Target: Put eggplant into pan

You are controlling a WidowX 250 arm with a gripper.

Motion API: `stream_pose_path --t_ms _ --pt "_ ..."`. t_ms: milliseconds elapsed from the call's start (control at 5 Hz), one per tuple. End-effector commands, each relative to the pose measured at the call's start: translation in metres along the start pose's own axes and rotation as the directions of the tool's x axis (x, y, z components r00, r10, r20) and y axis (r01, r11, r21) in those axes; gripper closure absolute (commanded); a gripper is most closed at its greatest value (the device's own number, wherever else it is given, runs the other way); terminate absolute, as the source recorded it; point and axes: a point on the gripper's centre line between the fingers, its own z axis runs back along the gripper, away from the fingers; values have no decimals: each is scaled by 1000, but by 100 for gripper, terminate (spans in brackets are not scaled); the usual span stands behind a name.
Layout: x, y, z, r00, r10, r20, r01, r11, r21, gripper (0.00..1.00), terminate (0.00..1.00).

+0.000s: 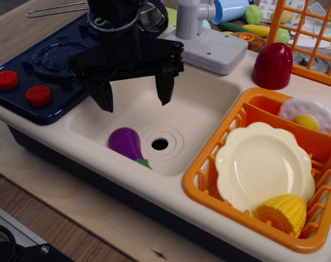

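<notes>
Light: bright, even, from overhead.
Shadows: soft, in the sink point(204, 103) basin.
Glare: eggplant point(125, 142) (small highlight).
Focus: far edge slightly soft.

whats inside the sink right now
The eggplant lies in the sink beside the drain; the open claw hangs above. The basin's near wall is hidden.

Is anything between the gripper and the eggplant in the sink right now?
Nothing visible. The open gripper hangs above the sink, and the eggplant lies uncovered on the basin floor beside the drain, below the fingers and slightly toward the front.
</notes>
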Motion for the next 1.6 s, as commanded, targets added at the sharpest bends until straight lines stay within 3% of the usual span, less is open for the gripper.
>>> stream_pose_path --t_ms 0,600,1200,1400 --pt "0 0 0 1000 0 0 0 1000 0 0 0" --pt "-17 8 -36 999 28 31 -28 999 18 0 0" --pt "-23 14 -79 996 -30 80 34 998 -51 0 0" --pt "-25 12 -76 996 -46 82 49 998 -26 100 0"
